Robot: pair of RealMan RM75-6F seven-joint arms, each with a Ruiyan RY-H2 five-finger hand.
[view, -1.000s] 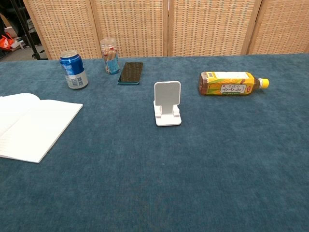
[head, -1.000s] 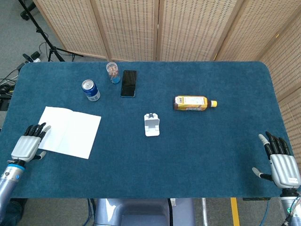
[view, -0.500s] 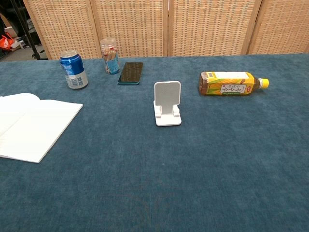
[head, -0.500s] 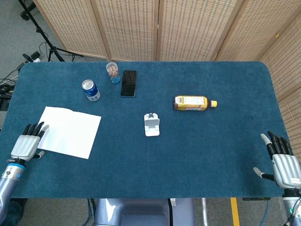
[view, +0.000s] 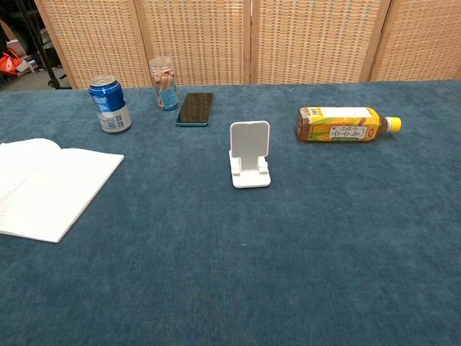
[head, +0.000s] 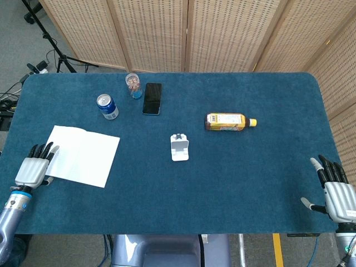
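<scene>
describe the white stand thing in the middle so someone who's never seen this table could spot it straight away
Start from the blue-covered table and look to its middle, between the open notebook on the left and the yellow tea bottle lying on its side to the right. There stands a small phone stand. It is the only white plastic piece with an upright back panel and a low front lip, and it holds nothing.

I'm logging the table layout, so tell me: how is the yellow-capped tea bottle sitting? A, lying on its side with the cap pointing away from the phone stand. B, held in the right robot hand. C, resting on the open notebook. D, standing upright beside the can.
A: the tea bottle lies flat on the table, its cap pointing away from the white phone stand, with neither robot hand near it.
</scene>
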